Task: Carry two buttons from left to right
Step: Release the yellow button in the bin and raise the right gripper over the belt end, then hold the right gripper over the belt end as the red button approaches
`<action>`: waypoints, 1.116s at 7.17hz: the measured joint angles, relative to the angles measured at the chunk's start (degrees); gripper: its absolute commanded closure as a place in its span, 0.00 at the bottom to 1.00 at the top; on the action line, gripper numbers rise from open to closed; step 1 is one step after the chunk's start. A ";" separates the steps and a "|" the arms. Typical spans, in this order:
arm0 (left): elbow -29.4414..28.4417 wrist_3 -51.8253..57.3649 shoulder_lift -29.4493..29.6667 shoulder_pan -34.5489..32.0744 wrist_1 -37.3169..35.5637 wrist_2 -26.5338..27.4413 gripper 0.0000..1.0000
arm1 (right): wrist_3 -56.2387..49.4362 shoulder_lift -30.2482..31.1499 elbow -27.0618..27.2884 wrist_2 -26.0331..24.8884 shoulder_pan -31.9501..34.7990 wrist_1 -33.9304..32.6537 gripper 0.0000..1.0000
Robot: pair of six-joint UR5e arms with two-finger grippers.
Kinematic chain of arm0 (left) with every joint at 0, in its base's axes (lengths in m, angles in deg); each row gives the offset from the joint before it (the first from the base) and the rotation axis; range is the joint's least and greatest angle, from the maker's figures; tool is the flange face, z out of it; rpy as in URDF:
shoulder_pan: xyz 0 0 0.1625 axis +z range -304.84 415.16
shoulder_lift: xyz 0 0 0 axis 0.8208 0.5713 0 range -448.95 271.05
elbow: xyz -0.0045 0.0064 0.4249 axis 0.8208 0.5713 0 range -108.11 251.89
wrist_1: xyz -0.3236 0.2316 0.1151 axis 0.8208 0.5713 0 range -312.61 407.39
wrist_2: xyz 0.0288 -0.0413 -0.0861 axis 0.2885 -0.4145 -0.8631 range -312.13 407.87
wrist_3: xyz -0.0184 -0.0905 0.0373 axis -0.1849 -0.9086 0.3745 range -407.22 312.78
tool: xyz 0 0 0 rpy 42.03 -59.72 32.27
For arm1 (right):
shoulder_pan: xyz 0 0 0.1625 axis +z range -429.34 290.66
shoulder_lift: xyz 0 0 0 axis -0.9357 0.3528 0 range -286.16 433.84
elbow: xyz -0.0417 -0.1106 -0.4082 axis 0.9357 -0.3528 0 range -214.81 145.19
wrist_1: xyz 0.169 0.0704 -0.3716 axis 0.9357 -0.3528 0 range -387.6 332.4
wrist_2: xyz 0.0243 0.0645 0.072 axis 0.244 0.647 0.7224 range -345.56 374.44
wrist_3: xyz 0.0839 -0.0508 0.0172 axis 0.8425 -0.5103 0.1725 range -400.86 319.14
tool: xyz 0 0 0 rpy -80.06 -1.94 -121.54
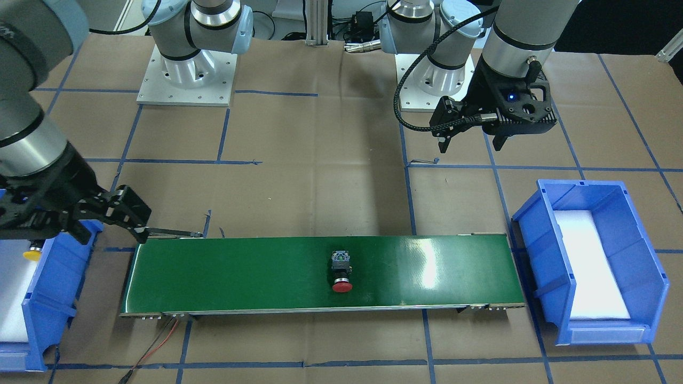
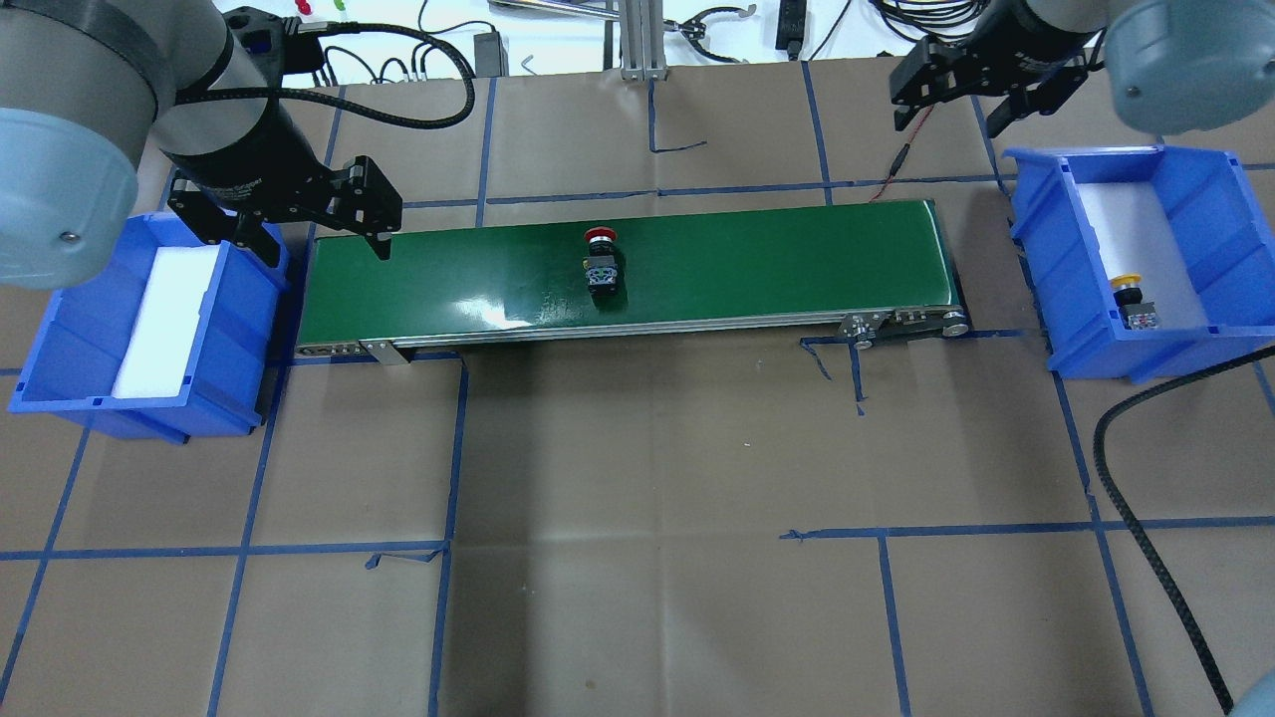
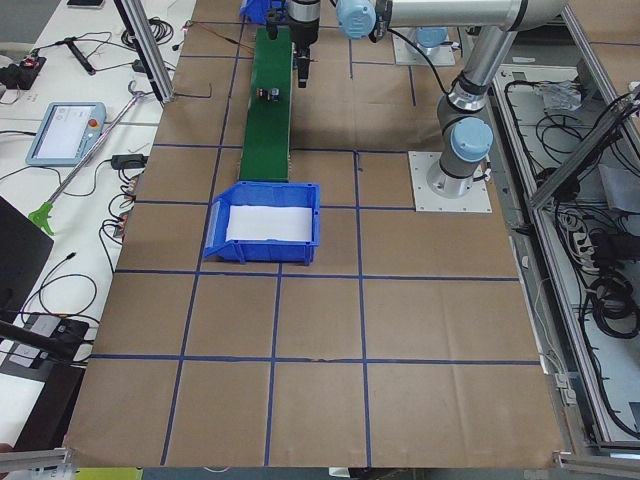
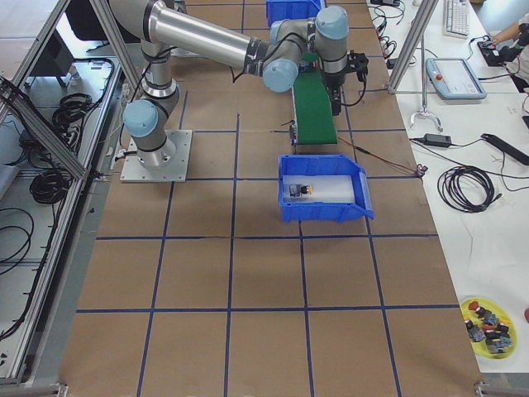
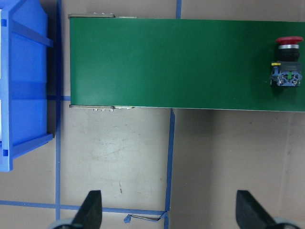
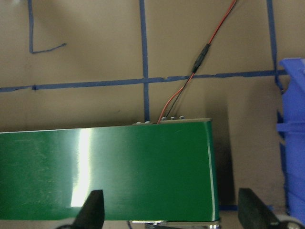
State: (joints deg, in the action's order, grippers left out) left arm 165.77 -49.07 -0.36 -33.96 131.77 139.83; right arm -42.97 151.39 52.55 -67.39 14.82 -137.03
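Right gripper (image 2: 954, 105) hangs spread and empty over the far corner of the green belt's (image 2: 777, 254) end. Your red button (image 2: 601, 261) lies on that belt well off toward the left arm, outside the right wrist camera's view and nearer the left gripper (image 2: 327, 247), which is likewise spread and empty. Its long axis runs across the belt, cap pointing away from the robot. The yellow button (image 2: 1131, 297) sits in the blue bin (image 2: 1220, 224) just beside the right gripper, on the bin's robot side.
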 measured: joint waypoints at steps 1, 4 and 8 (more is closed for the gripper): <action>-0.01 0.00 0.00 0.00 0.00 0.03 0.00 | 2.37 -0.25 0.18 -0.89 1.89 0.80 0.00; -0.01 0.00 0.01 0.01 0.00 0.08 0.00 | 3.77 -2.32 0.82 -0.95 3.27 0.83 0.00; -0.01 0.00 0.01 0.06 0.00 0.15 0.00 | 3.35 -3.71 0.73 -2.59 3.65 0.74 0.00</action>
State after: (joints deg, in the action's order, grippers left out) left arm 165.75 -49.06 -0.35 -33.90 131.77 139.98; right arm -39.62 147.68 53.28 -69.98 18.47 -136.30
